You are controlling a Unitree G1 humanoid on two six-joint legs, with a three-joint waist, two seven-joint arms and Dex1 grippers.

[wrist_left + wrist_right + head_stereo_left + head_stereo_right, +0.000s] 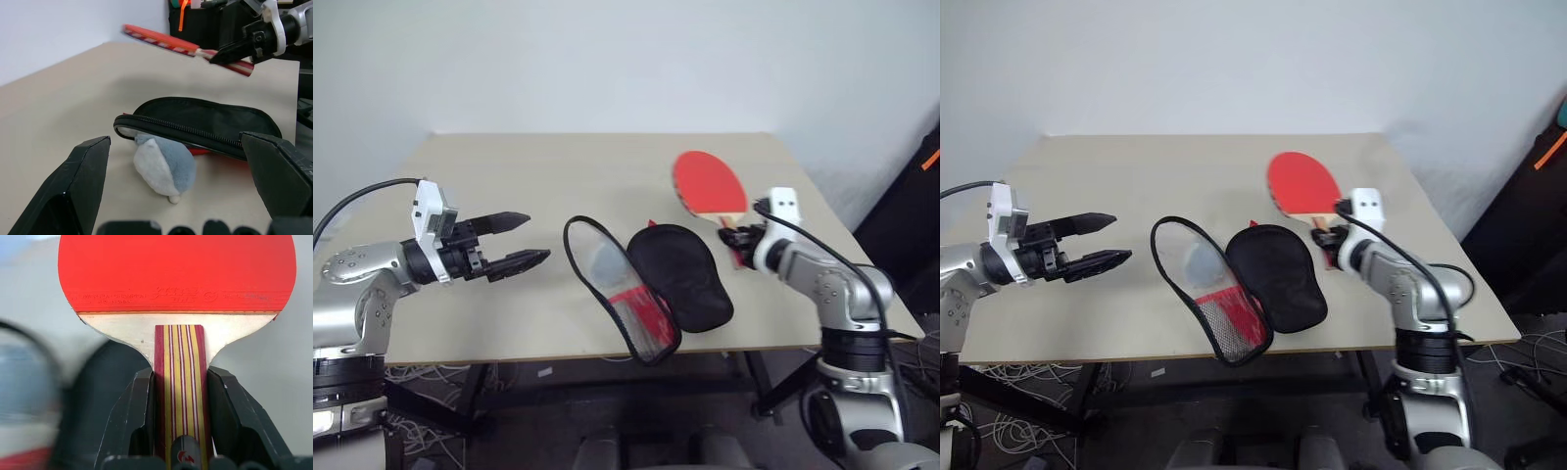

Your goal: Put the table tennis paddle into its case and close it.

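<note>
Beneath the front edge of a pale beige table (558, 176), loose cables trail across a dark floor between the black legs of the stand. On the tabletop near that edge lies the case (646, 284), unzipped and spread apart: its black half (683, 274) rests flat on the wood while the other half (619, 289), rimmed by a black zip, stands tilted up from the surface, showing silvery-grey lining with a patch of red at its lower end. A small grey-and-white soft object (164, 166) sits on the table just beside the raised half, on the left gripper's side. The left gripper (514, 245) hovers above the table to the left of the case, well apart from it, its two black fingers spread wide with nothing between them. To the right of the case, the right gripper (178, 411) is clamped on the striped handle of the table tennis paddle (710, 186), a finger pressed against each side; the paddle is lifted off the surface, its red face turned upward and pointing toward the far side of the table, with its shadow on the wood below. A plain white wall (607, 59) rises behind the table, and something black with an orange strap (930, 157) stands at the far right
</note>
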